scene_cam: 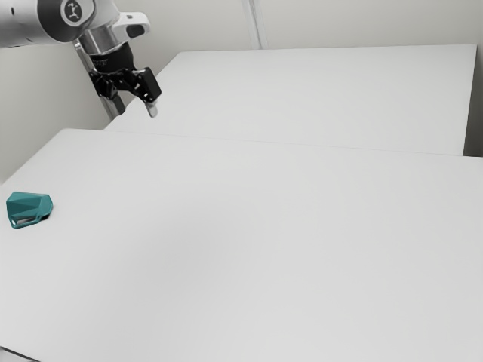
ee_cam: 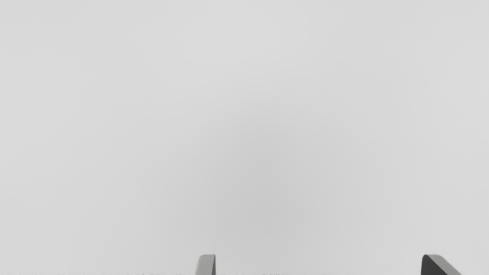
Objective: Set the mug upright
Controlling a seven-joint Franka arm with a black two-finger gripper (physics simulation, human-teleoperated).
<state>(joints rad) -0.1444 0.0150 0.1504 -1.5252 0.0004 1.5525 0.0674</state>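
One teal mug (scene_cam: 29,209): far left of the frame in the exterior view, seemingly tipped on its side, handle low and toward the lower left; which way its mouth faces is hard to tell.
White arm (scene_cam: 47,16): enters at the upper left, above the mug in the frame.
Black gripper (scene_cam: 136,111): upper left, right of the mug and well apart from it, pointing downward.
Jaws: wide apart, holding nothing.
Pale surface (scene_cam: 264,249): spreads from the mug across the middle and lower right.
Step in hand: judged by the mug's pose, righting it is still needed; reaching it comes before any grasp.
Next move: likely carry the open jaws over to the mug, line them up across its body, close, then lift and turn it base down.
Risk: the faceted body or the handle could make it slip or roll.
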